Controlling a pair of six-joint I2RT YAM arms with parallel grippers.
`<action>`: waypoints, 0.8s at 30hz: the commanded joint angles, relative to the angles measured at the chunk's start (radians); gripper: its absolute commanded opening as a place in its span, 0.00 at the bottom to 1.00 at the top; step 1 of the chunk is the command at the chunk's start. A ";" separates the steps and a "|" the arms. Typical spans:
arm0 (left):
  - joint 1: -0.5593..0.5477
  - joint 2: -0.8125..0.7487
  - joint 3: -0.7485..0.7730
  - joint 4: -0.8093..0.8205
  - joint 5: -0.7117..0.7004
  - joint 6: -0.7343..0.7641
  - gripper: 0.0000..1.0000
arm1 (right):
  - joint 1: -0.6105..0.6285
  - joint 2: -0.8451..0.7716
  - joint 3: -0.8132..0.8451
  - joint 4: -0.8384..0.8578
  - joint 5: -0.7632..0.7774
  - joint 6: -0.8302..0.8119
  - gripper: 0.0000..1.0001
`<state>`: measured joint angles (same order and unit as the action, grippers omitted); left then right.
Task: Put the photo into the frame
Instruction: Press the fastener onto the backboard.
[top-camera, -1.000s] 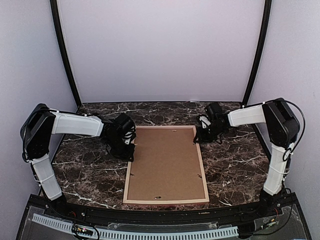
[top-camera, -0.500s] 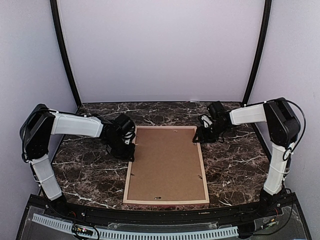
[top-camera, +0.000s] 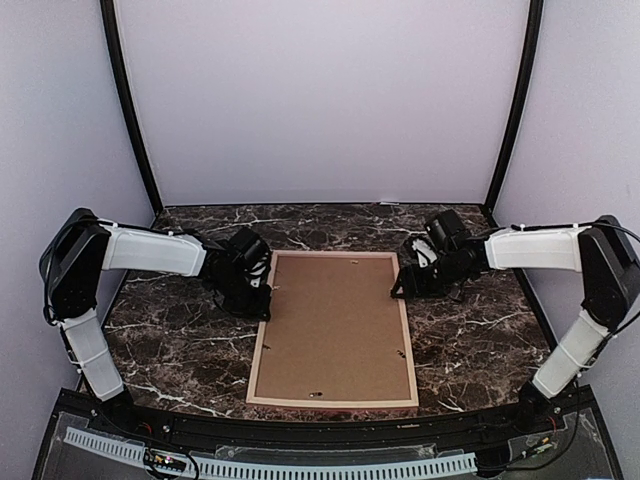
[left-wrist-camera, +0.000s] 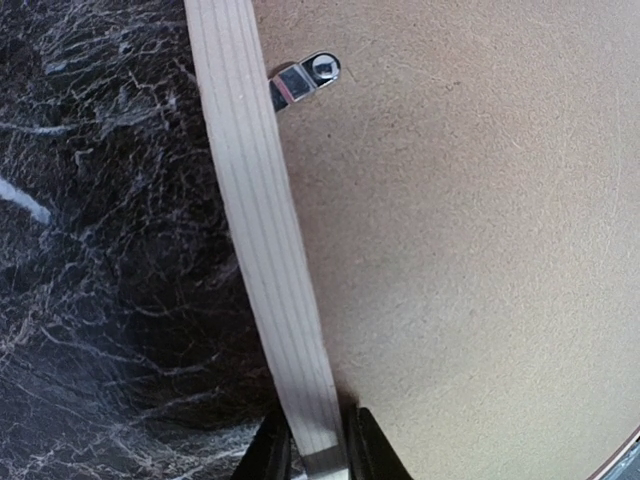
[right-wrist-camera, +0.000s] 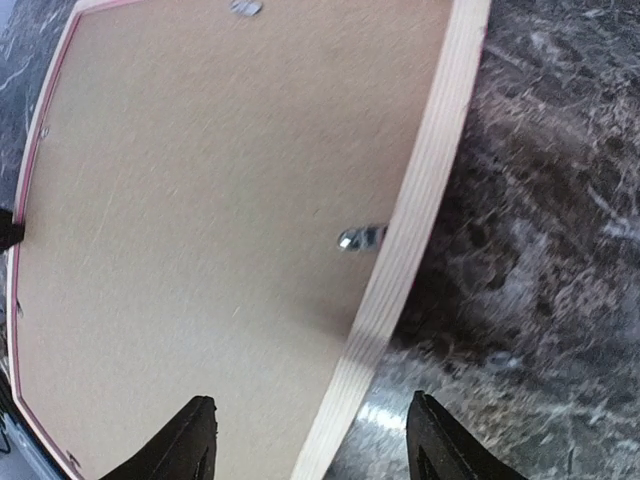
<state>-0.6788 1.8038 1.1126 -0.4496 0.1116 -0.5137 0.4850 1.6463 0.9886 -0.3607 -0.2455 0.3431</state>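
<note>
The frame lies face down in the middle of the table, its pale wooden back rails showing around a plain brown backing board. The photo is hidden. My left gripper is shut on the frame's left rail, one finger on either side. My right gripper is open and hovers over the right rail, its fingertips wide apart and touching nothing. A metal retaining tab sticks out from the right rail onto the board, and another tab from the left rail.
The table is dark marble with white veins. Pale walls and two black posts close in the back and sides. More small tabs sit along the frame's near and far rails.
My right gripper has let go of the frame's right rail and opened wide. The right arm has risen and drawn back away from the frame. The left gripper has stayed put.
</note>
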 joint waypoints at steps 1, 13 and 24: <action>-0.008 -0.010 -0.018 0.015 -0.016 -0.005 0.21 | 0.079 -0.111 -0.099 -0.036 0.052 0.031 0.66; -0.008 0.002 0.000 0.008 -0.007 -0.007 0.21 | 0.208 -0.224 -0.272 -0.070 0.079 0.147 0.67; -0.008 0.005 0.000 0.004 -0.003 -0.006 0.21 | 0.256 -0.235 -0.293 -0.085 0.064 0.130 0.62</action>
<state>-0.6788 1.8042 1.1118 -0.4427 0.1112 -0.5217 0.7231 1.4216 0.7136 -0.4397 -0.1822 0.4728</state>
